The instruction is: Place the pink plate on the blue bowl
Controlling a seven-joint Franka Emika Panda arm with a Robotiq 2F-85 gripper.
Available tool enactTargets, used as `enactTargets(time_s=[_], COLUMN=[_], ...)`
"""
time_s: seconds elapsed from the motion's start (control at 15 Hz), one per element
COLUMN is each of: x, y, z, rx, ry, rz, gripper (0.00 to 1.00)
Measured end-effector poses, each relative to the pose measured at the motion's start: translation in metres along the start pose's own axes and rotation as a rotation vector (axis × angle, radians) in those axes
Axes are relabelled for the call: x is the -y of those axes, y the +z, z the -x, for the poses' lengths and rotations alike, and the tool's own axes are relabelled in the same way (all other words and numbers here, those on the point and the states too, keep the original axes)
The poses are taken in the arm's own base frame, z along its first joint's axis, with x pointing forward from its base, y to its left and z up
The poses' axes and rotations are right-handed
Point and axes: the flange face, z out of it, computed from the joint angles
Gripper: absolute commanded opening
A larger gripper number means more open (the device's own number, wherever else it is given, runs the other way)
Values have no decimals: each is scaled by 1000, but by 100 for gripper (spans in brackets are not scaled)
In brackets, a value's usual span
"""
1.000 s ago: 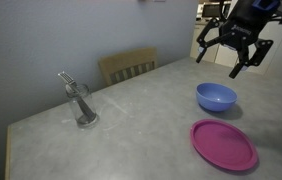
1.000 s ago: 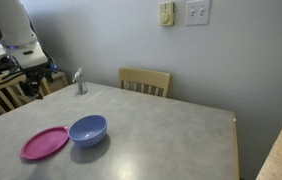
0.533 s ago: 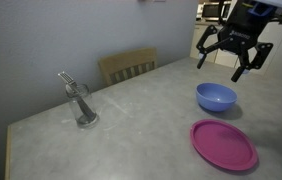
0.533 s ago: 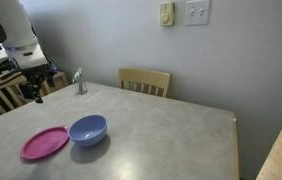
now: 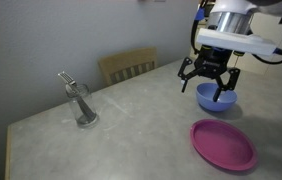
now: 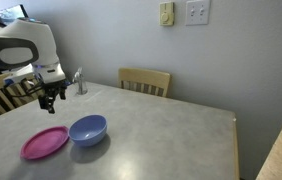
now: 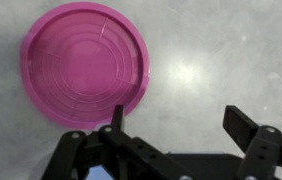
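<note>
Over on the left of the grey table point(image 5: 131, 120) in an exterior view, a clear glass point(image 5: 81, 108) with a fork point(image 5: 65, 77) in it stands by itself, and a wooden chair point(image 5: 129, 66) sits behind the far edge. Further right the gripper point(image 5: 209, 82) hangs in the air over bare table beside the blue bowl point(image 5: 217, 98), fingers point(image 7: 243, 125) spread apart with nothing between them. Rightmost, the pink plate point(image 5: 224, 144) lies flat on the table just beside the bowl, nearer the camera.
</note>
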Motion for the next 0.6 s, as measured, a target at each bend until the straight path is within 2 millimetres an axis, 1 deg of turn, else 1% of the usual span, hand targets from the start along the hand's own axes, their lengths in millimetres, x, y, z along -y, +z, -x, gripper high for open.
enactTargets(time_s=[0.2, 0.33, 0.47, 0.6], x=[17, 24, 26, 25], y=[31, 51, 65, 71], z=[-7, -6, -2, 0], rx=[5, 11, 16, 15], ry=[-3, -12, -20, -11], rz=[7, 24, 43, 55], gripper=[100, 100, 100, 100])
